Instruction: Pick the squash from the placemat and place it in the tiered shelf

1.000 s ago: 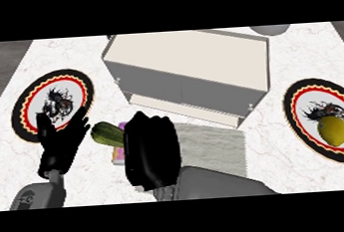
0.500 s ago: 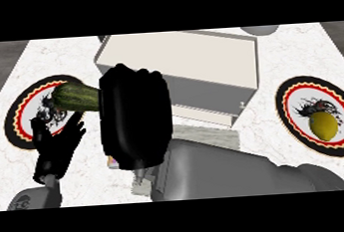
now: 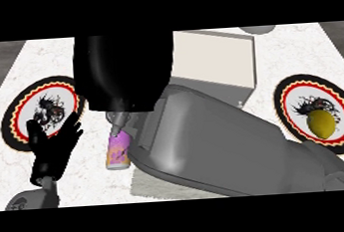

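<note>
My right hand (image 3: 122,66) covers the tiered shelf (image 3: 217,60) at 12 o'clock. I cannot tell its grip state, and the squash is hidden from view. My left hand (image 3: 51,149) rests open at 8 o'clock.

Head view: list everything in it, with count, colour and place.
counter: 1, white marbled, under everything
tiered shelf: 1, cream, top centre
left plate: 1, black rim, red-and-white pattern, left
right plate: 1, same pattern, right
yellow fruit: 1, on right plate
drinks can: 1, pink and purple, centre-left
placemat: 1, pale grey, lower centre, partly under forearm
squash: 0, not in sight
left hand: 1, black, open, lower left
right hand: 1, black, raised, upper centre-left
right forearm: 1, grey, centre to lower right
</note>
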